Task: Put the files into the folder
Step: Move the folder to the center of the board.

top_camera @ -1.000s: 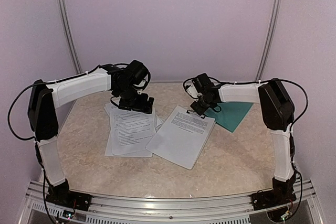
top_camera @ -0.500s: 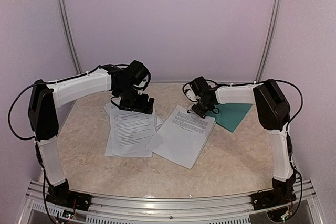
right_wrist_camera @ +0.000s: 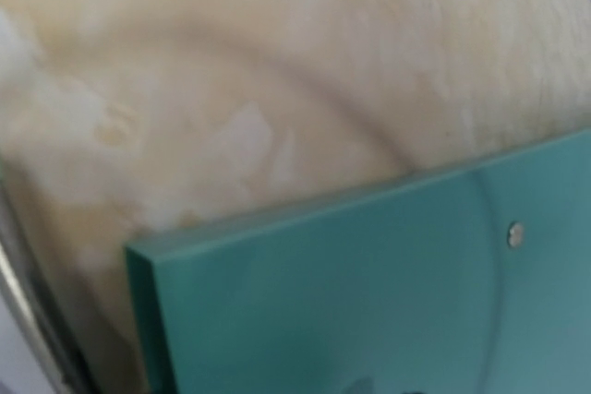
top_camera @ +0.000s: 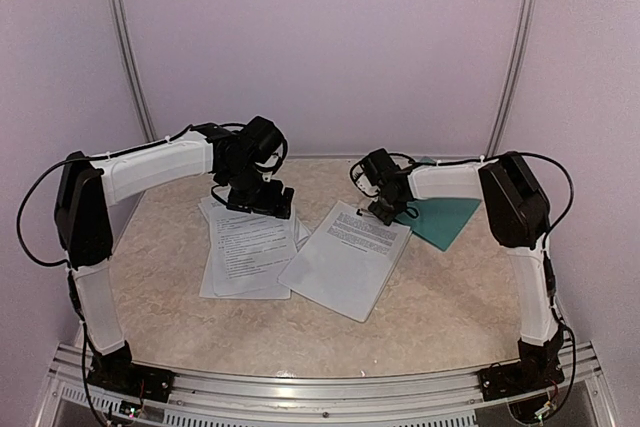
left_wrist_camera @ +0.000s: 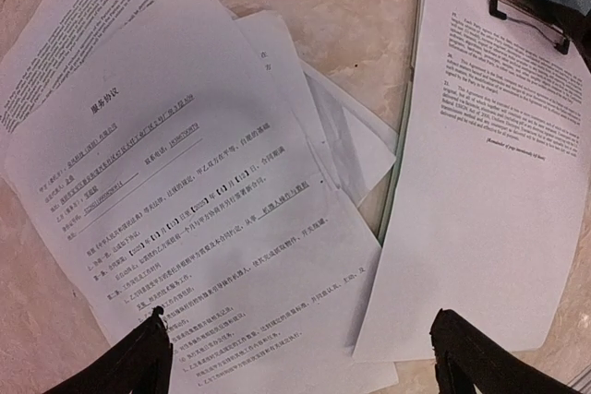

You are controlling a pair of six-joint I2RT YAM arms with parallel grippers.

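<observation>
Beneath right wrist: folder [right_wrist_camera: 369,311] with rivet [right_wrist_camera: 515,234]

Your table [top_camera: 450,297] is a mottled beige, marble-look top carrying three groups. Left of centre lie the files [top_camera: 250,247], loose printed sheets fanned in an overlapping pile. Just beside them, at centre, you see a stack of printed sheets [top_camera: 345,259] angled on the top, with a black clip [left_wrist_camera: 528,20] at its far edge. The teal folder [top_camera: 450,219] occupies the right rear, near that clip.
</observation>
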